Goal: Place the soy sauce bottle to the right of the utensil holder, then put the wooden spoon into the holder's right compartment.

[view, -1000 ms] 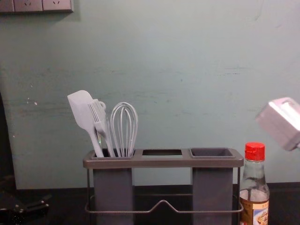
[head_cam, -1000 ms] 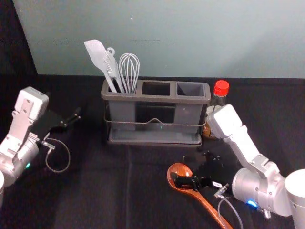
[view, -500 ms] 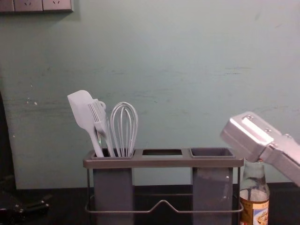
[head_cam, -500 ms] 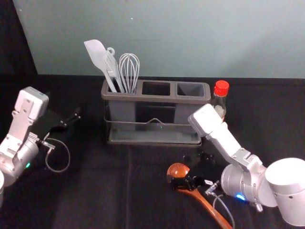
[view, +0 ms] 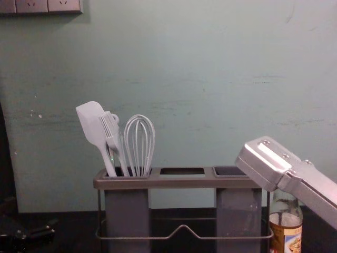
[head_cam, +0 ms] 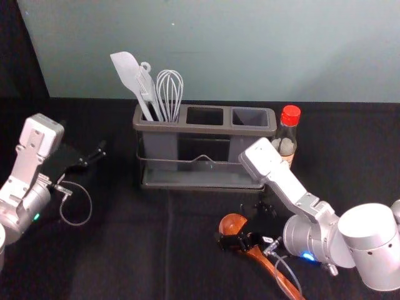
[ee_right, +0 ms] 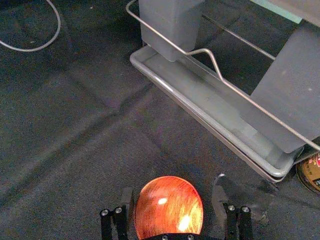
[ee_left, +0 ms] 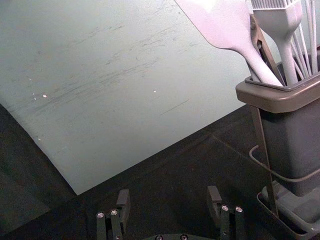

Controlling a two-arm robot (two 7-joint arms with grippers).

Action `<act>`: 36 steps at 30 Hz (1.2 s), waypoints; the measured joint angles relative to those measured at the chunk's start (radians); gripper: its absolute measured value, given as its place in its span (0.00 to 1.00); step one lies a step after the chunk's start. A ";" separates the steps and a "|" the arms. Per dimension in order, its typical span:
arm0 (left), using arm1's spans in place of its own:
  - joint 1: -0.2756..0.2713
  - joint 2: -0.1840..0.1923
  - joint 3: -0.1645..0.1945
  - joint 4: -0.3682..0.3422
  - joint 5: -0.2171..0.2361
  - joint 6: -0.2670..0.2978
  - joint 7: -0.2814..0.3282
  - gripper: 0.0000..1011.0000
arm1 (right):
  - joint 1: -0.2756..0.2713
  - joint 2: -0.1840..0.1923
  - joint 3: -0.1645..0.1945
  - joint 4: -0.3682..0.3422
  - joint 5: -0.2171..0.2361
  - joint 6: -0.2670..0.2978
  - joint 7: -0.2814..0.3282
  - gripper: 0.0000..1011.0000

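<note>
- The spoon (head_cam: 231, 223) lies on the dark cloth (head_cam: 131, 253) in front of the holder (head_cam: 206, 129), its reddish bowl toward the holder and its handle slanting back toward the robot and to the right.
- The right gripper (head_cam: 239, 224) is low over the cloth at the spoon's bowl. In the right wrist view its fingers (ee_right: 127, 197) stand apart, one on either side of the bowl; it is hard to be sure from here whether either one touches the wood.
- The bottle (head_cam: 286, 142) stands upright just beside the holder, on its right, with a red cap and a yellowish label. In the chest view the right arm crosses in front of its upper part.
- The holder is dark grey, with a wire rail along its front and a shallow tray below. Its left compartment bears a spatula (head_cam: 127, 72), a brush (head_cam: 148, 90) and a whisk (head_cam: 169, 94), all pale and leaning out at the top.
- The left gripper (head_cam: 84, 137) is parked over the cloth to the left of the holder, fingers apart.
- The cloth has soft creases, one running toward the robot in front of the holder.
- Behind, the wall (head_cam: 219, 50) is a plain grey-green, scuffed and flecked with pale spots. A row of sockets (view: 31, 6) is at its upper left in the chest view, and something dark hangs or stands at its left edge.
</note>
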 joint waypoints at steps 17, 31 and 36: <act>0.000 0.000 0.000 0.000 0.000 0.000 0.000 0.99 | 0.000 -0.027 0.004 0.026 -0.040 0.001 0.029 0.99; 0.000 0.000 0.000 0.000 0.000 0.000 0.000 0.99 | -0.010 -0.034 0.012 0.026 -0.072 0.009 0.045 0.99; 0.000 0.000 0.000 0.000 0.000 0.000 0.000 0.99 | -0.016 -0.039 0.018 0.028 -0.083 0.003 0.051 0.97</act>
